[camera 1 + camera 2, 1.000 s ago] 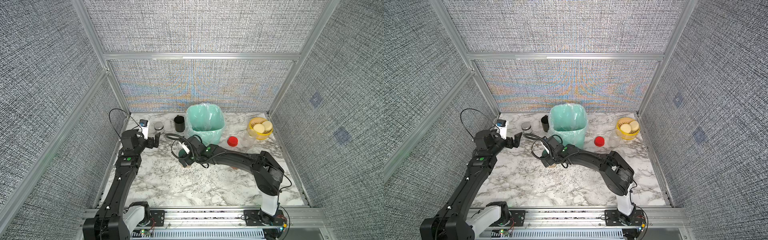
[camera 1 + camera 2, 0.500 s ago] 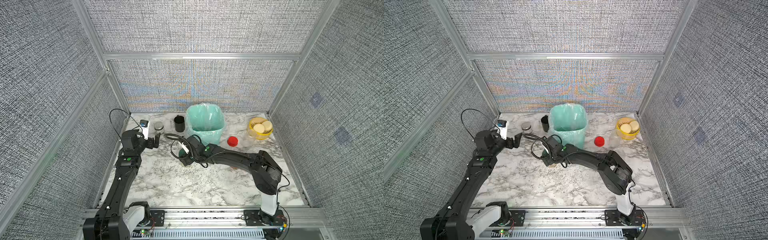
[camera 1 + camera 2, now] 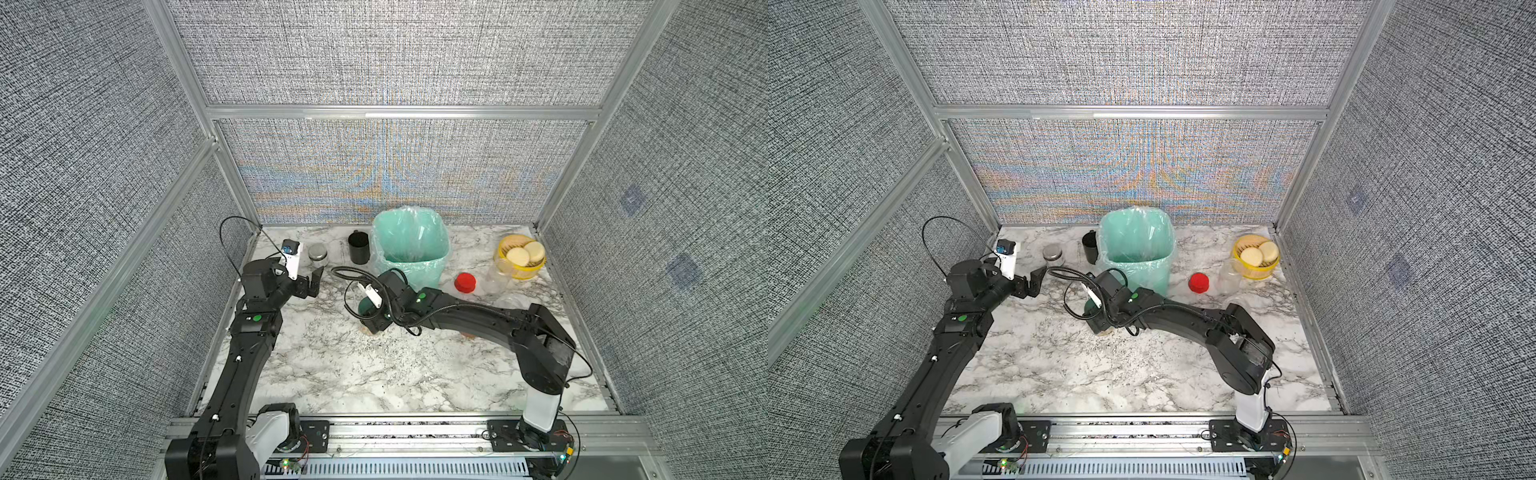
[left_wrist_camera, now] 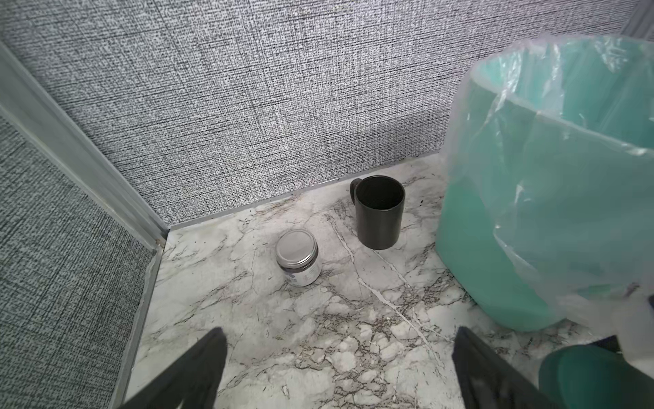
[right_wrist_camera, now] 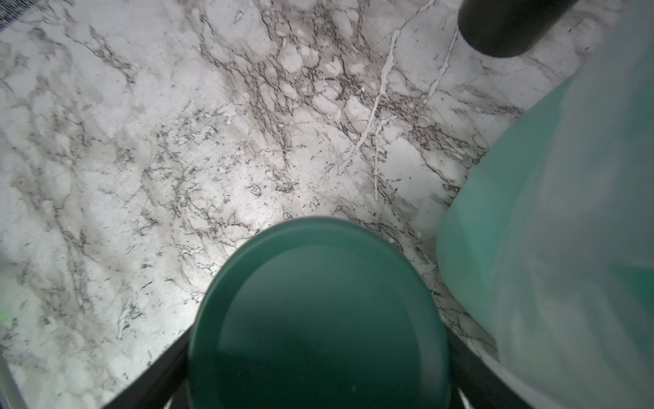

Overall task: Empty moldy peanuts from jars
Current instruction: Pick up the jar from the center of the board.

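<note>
A: Both top views first: how many of each?

B: One green bin (image 3: 409, 249) at the back; left of it one black mug (image 3: 358, 248) just beside, then one silver-lidded tin (image 3: 318, 253); right of it one red lid (image 3: 464, 282) and one yellow tub (image 3: 519, 272) with at least two cream discs (image 3: 514, 257); in front of the bin one green-lidded jar (image 3: 364, 308) under the right gripper (image 3: 372, 320); a tan smudge (image 3: 368, 331) at its foot is too small to name.

A: And the left gripper (image 3: 312, 282)?

B: Left of the bin, holding nothing.

A: Left wrist view?

B: One tin, one mug, one bin; two fingers (image 4: 198, 368) spread wide, nothing between.

A: Right wrist view?

B: One dark green lid (image 5: 318, 318), a black finger (image 5: 159, 371) against each side, clamping it; the bin is close beside.
</note>
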You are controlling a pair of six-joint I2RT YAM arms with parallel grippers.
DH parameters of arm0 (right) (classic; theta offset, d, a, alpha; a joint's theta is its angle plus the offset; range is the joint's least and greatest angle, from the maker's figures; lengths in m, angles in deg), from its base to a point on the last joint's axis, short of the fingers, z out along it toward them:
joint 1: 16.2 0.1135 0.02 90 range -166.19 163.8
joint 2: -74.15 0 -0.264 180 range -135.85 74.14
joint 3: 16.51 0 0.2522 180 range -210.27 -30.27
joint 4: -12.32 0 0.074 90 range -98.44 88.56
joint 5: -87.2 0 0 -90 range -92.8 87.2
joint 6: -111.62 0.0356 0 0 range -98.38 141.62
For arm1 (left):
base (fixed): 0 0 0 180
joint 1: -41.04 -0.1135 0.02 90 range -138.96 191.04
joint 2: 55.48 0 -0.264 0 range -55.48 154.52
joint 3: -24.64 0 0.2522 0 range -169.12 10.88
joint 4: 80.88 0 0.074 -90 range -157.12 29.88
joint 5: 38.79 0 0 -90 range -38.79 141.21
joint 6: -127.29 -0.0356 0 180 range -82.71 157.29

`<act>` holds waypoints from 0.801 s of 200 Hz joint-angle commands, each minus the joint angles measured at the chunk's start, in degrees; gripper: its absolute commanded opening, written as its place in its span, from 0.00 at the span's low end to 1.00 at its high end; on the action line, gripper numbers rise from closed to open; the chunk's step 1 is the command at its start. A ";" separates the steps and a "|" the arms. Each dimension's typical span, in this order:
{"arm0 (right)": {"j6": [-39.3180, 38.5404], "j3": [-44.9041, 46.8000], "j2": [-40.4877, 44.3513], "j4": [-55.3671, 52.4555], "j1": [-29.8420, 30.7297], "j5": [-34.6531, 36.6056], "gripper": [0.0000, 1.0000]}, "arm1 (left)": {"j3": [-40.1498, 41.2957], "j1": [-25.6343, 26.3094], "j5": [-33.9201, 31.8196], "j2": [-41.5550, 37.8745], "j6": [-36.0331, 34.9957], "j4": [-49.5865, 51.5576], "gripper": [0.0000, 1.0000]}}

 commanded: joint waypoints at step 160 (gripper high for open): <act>-13.14 10.01 34.19 10.27 -16.81 -25.91 0.00 | -16.05 6.74 52.67 7.21 -25.35 18.81 1.00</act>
